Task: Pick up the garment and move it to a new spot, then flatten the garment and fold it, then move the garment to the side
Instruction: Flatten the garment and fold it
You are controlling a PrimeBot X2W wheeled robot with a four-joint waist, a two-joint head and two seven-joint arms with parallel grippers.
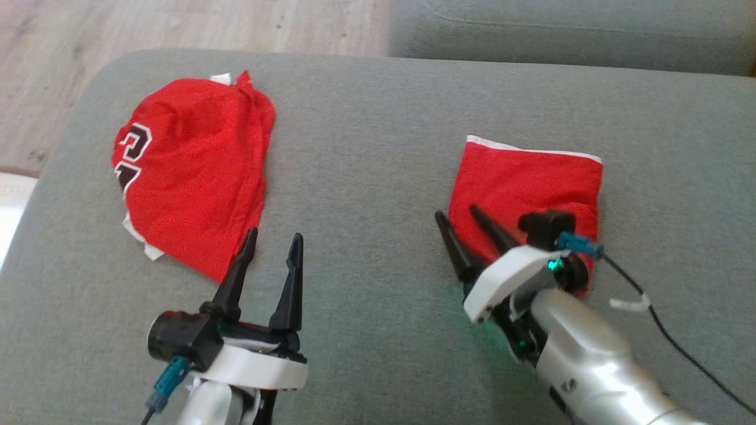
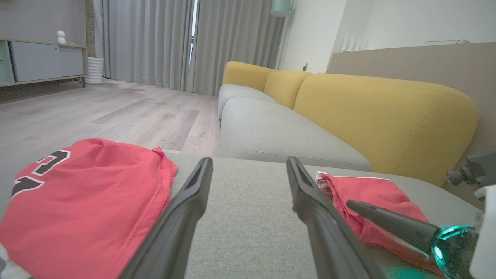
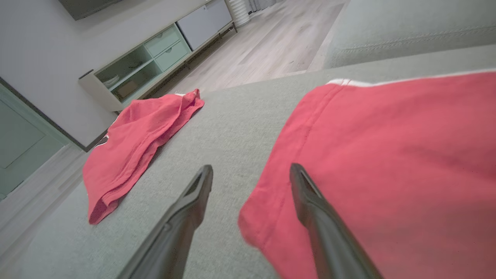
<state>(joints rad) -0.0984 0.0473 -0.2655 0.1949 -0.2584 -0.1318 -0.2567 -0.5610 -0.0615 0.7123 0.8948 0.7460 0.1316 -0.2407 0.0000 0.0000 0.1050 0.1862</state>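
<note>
Two red garments lie on the grey cushion (image 1: 366,147). A loosely spread red jersey (image 1: 195,171) with a black number lies at the left. A folded red garment (image 1: 525,183) with a white trim lies at the right. My left gripper (image 1: 274,239) is open and holds nothing, just right of the jersey's near corner; the jersey (image 2: 85,205) lies left of its fingers. My right gripper (image 1: 458,213) is open at the folded garment's near left edge. In the right wrist view one finger is over the folded garment (image 3: 387,162) and the other over bare cushion.
The cushion's left edge drops to a wooden floor (image 1: 177,23). Another grey seat (image 1: 567,29) adjoins at the back, with yellow backrests (image 2: 379,116) beyond. A black cable (image 1: 667,330) trails from the right wrist. A low cabinet (image 3: 155,54) stands by the wall.
</note>
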